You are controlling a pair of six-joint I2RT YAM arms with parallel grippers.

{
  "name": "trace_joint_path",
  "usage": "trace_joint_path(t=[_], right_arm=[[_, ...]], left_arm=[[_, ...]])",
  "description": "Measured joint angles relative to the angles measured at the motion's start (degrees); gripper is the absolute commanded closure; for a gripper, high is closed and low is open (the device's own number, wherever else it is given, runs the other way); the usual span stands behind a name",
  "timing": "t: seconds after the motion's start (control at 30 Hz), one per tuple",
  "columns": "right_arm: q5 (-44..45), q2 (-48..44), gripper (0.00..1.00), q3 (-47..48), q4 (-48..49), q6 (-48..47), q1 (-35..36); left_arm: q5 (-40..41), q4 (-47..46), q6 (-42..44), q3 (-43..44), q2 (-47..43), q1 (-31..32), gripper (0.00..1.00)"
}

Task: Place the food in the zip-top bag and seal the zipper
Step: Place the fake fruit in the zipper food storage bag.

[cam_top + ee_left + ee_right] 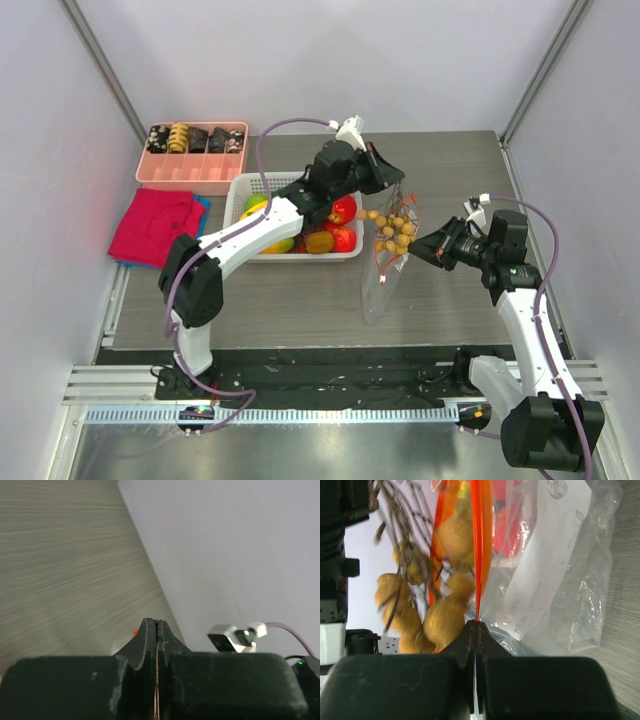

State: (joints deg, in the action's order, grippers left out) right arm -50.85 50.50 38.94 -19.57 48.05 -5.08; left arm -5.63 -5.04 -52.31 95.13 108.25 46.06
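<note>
We find the left gripper (396,186) clenched on the thin stem of the berry bunch (392,228). The bunch hangs right of the worktop's centre, just beside the basket (238,192). The right gripper (416,247) is clamped on the zipper (479,555) and holds the zip-top bag (379,290) upright, its bottom on the worktop. The berries hang at the bag's mouth; we cannot tell whether any are inside.

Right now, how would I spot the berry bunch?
Find the white lattice basket. Just right of it, a tan-yellow berry bunch hangs at the mouth of the clear bag. Unlike the basket's smooth fruit, it is small beads on brown twigs.
</note>
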Motion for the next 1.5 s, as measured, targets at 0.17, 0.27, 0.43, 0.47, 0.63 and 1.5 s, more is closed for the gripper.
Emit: trace_joint_path(t=[0.17, 0.27, 0.43, 0.47, 0.63, 1.5], right_arm=[[0.1, 0.0, 0.99, 0.1, -2.3, -2.2, 0.0], [0.2, 0.0, 0.99, 0.3, -3.5, -3.4, 0.0], [0.2, 0.0, 0.99, 1.6, -4.8, -4.9, 0.0], [0.2, 0.0, 0.99, 1.8, -5.0, -5.0, 0.0], [0.1, 0.0, 0.99, 2.7, -5.1, -5.2, 0.0], [-0.8, -1.0, 0.99, 3.6, -1.4, -1.9, -0.2]], left_arm=[[2.0, 3.0, 3.4, -1.3, -1.3, -2.3, 1.0], [4.0, 4.5, 7.0, -1.3, -2.6, -2.1, 1.0], [10.1, 6.3, 19.0, -1.3, -5.2, 1.1, 1.0], [11.5, 6.6, 22.5, -1.2, -5.6, 2.4, 1.0], [18.4, 8.2, 40.3, 2.0, -5.8, 12.8, 1.0], [51.1, 19.3, 63.9, 24.9, 14.4, 21.0, 0.82]])
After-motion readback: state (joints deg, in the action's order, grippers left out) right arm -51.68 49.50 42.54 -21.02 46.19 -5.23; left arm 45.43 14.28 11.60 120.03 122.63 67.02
